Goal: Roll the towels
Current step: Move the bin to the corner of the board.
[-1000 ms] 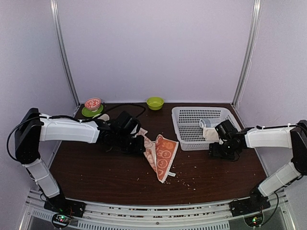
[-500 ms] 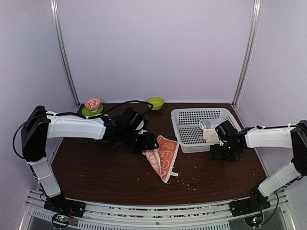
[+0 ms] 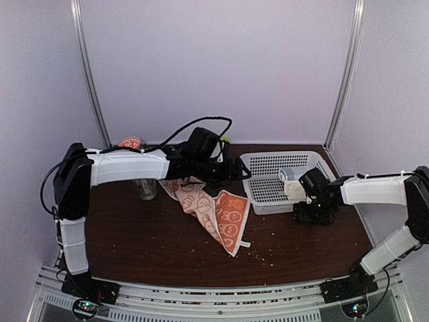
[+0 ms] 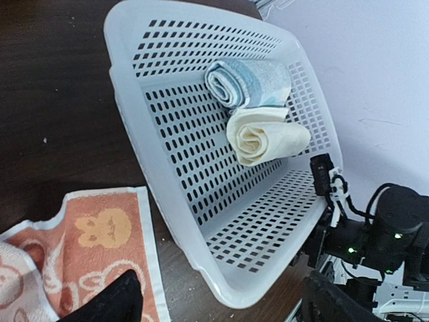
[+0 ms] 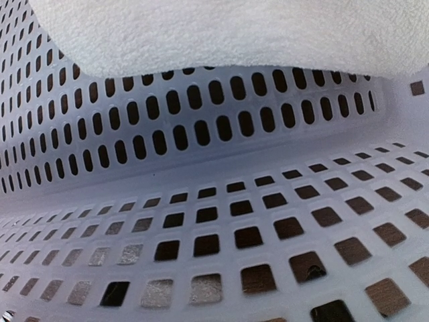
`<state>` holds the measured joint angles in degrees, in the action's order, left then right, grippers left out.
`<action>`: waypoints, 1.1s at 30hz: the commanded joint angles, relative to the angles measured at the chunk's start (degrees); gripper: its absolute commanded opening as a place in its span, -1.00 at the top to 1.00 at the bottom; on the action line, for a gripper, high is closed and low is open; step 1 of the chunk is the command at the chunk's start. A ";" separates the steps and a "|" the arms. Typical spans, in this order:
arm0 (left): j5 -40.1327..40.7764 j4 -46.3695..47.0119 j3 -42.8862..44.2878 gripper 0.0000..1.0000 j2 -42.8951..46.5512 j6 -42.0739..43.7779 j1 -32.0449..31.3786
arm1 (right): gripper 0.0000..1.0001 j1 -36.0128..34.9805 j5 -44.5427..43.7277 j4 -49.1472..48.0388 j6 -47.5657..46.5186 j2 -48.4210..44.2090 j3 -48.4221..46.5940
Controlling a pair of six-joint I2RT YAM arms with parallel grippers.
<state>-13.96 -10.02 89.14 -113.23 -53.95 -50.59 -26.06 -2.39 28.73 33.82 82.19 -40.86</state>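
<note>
- Lilac walls (image 3: 221,67) enclose a dark wooden table (image 3: 134,241) flecked with crumbs (image 3: 258,253).
- Left gripper (image 4: 222,288), fingers spread and empty, hovers at a white perforated basket (image 4: 154,168); the rabbit-print towel (image 3: 218,211) lies unrolled just beneath it.
- Right gripper (image 3: 301,191), jaws wide, sits just beside the rolled cream towel (image 4: 265,137) inside the basket.

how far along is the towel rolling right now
Done: the plain cream-white towel lies rolled in the white perforated plastic basket. In hand: nothing; the left gripper is open by the basket's rim. Still to do: the peach-orange rabbit-print towel is spread unrolled on the dark wooden table.
</note>
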 commanded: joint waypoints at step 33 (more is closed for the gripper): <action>0.37 0.43 10.13 1.00 -12.66 -7.14 0.82 | -0.67 -0.04 5.43 -0.58 -4.19 -14.54 -0.60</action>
<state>-15.11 -9.28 99.13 -125.73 -62.24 -49.80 -26.06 0.49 31.53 31.11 71.66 -41.76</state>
